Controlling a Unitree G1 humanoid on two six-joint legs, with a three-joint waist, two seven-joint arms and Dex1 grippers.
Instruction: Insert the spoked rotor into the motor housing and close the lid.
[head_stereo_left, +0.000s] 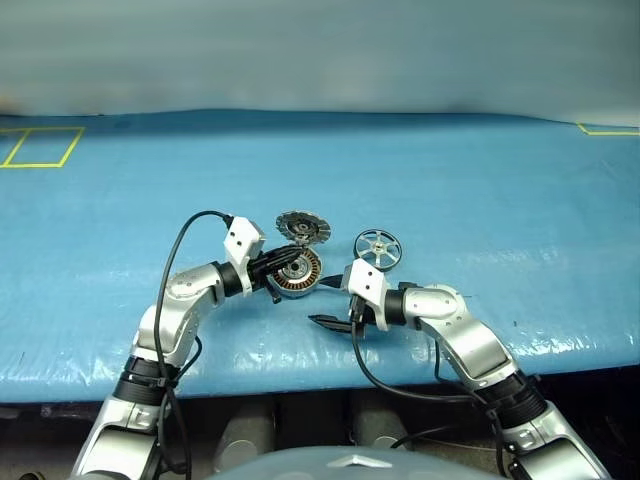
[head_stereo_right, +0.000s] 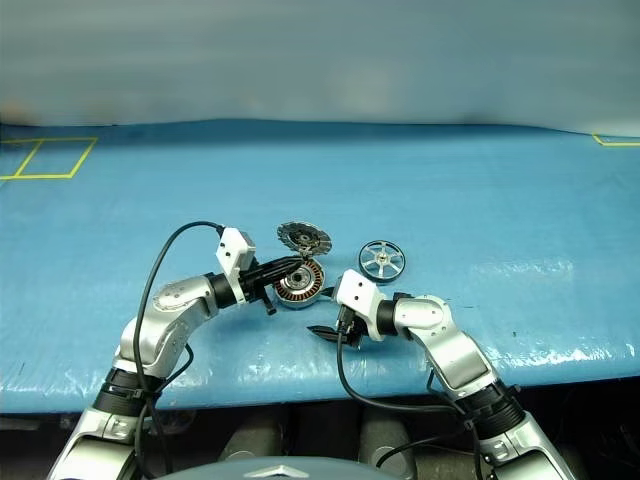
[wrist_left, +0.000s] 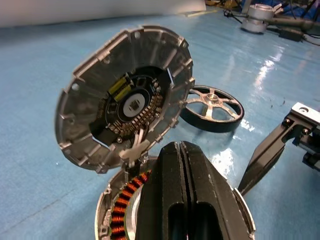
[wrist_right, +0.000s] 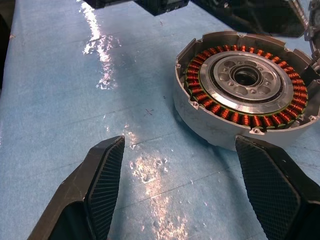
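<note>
Left fingers (wrist_left: 187, 172) clenched over the grey round copper-wound motor housing (wrist_right: 245, 90), lid (wrist_left: 125, 97) upright. Right fingers (wrist_right: 267, 187) spread, empty (beside housing). Silver spoked rotor (head_stereo_left: 377, 247) lies just beyond, nearer the bench's front edge than its far edge. Grasp rotor by rim, keep level.

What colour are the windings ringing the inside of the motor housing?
Copper-orange, a ring of coils inside the grey motor housing; clearest in the right wrist view.
</note>
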